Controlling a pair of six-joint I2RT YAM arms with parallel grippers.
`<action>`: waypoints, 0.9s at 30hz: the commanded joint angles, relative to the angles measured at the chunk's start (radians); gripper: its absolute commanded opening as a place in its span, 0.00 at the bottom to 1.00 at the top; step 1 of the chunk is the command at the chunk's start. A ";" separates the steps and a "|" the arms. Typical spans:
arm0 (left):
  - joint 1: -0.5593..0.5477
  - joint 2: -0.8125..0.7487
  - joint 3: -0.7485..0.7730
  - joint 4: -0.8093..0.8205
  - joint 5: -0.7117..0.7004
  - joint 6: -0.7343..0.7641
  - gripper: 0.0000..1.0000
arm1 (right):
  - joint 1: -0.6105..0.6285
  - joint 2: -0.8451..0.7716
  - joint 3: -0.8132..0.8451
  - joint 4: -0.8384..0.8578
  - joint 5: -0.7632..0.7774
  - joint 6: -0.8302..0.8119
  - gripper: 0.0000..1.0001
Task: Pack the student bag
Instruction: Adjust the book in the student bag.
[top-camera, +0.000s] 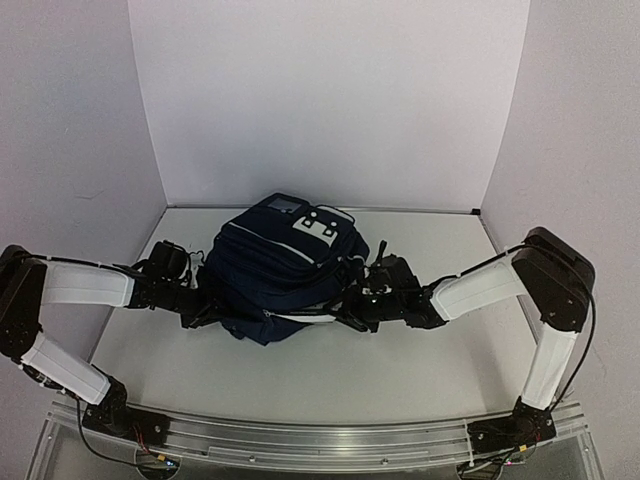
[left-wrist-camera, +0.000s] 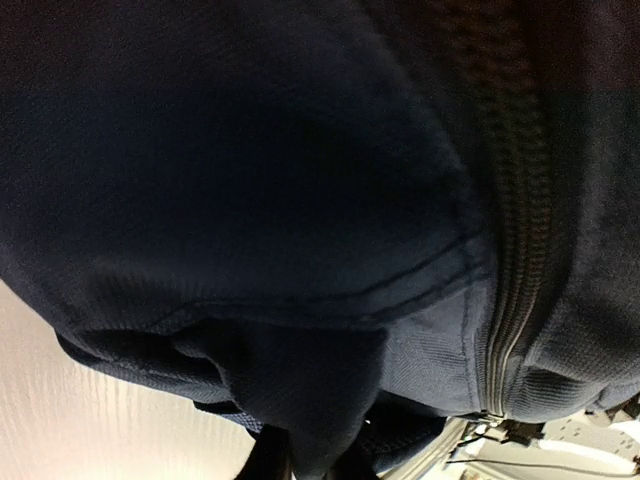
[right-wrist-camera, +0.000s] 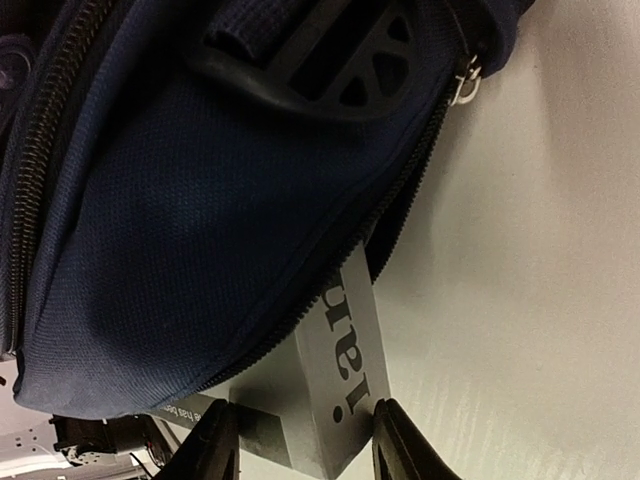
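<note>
Right now I see the student bag (top-camera: 285, 270) sitting mid-table (top-camera: 400, 370), a bulging navy lump of coarse woven fabric with chunky zipper teeth and a pale grey flap on top. My right gripper (right-wrist-camera: 305, 410) is clamped on a flat grey box (right-wrist-camera: 340, 350) with dark lettering, its far end tucked inside the bag's open zipper mouth. My left gripper (left-wrist-camera: 310, 450) is pinching a fold of the bag's fabric.
</note>
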 joint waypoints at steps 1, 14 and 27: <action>-0.054 -0.033 0.017 0.114 0.063 0.022 0.00 | 0.055 0.070 0.035 0.305 0.055 0.145 0.32; -0.120 -0.154 -0.015 0.175 0.078 0.070 0.00 | 0.151 0.167 0.163 0.339 0.332 0.228 0.29; -0.122 -0.378 -0.118 0.212 -0.102 0.008 0.00 | 0.174 0.127 0.227 0.110 0.803 0.233 0.30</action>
